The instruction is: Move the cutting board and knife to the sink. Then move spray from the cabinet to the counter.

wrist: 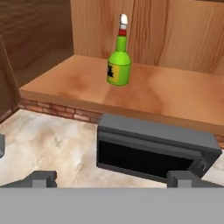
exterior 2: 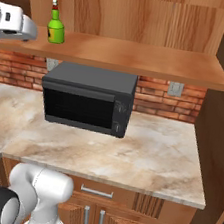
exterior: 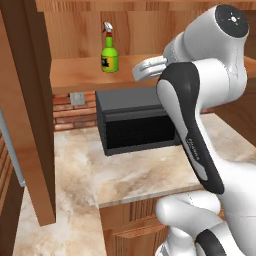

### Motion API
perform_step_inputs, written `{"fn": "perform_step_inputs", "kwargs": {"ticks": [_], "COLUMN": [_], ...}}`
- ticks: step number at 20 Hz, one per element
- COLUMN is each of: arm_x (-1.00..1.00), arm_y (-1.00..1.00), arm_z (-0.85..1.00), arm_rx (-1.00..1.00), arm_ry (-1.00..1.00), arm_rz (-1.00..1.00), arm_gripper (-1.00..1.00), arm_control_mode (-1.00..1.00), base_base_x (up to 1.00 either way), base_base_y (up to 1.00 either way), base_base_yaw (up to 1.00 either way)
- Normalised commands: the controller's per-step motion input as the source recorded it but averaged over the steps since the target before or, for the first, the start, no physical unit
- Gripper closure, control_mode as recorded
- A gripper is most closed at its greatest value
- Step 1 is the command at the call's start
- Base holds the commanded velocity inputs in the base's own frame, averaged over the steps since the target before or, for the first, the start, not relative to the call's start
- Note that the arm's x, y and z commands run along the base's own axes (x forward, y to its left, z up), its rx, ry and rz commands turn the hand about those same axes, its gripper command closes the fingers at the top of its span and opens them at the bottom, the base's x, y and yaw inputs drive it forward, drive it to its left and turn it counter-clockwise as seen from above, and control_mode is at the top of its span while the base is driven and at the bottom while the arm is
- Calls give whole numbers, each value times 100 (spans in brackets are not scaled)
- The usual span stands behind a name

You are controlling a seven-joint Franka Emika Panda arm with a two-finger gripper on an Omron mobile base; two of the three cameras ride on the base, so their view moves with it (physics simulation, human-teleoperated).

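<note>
The spray, a green bottle with a white-and-red nozzle, stands upright on the lighter shelf board of the wooden cabinet. In the base views the spray is near the shelf's left end. My gripper is open, its tips wide apart with nothing between them. It hovers out in front of the shelf, well short of the bottle and pointing toward it. The marbled counter lies below. The cutting board, knife and sink are out of view.
A black microwave sits on the counter right under the shelf board, against a brick wall. A tall wooden panel stands at the left. Another dark wooden side closes the right end.
</note>
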Motion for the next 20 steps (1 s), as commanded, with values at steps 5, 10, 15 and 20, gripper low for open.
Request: {"fn": "perform_step_inputs", "kwargs": {"ticks": [5,10,15,20], "arm_x": [17,9,33,49], "arm_y": [0,0,11,17], "arm_z": [0,0,0,0], "arm_rx": [0,6,0,0], "arm_ry": [-6,-4,0,0], "arm_rz": [-23,-18,-2,0], "arm_gripper": [-100,-100,-100,-100], "arm_control_mode": [-100,-100,-100,-100], "base_base_x": [0,0,0,0], "base_base_y": [0,0,0,0], "base_base_yaw": [0,0,0,0]}}
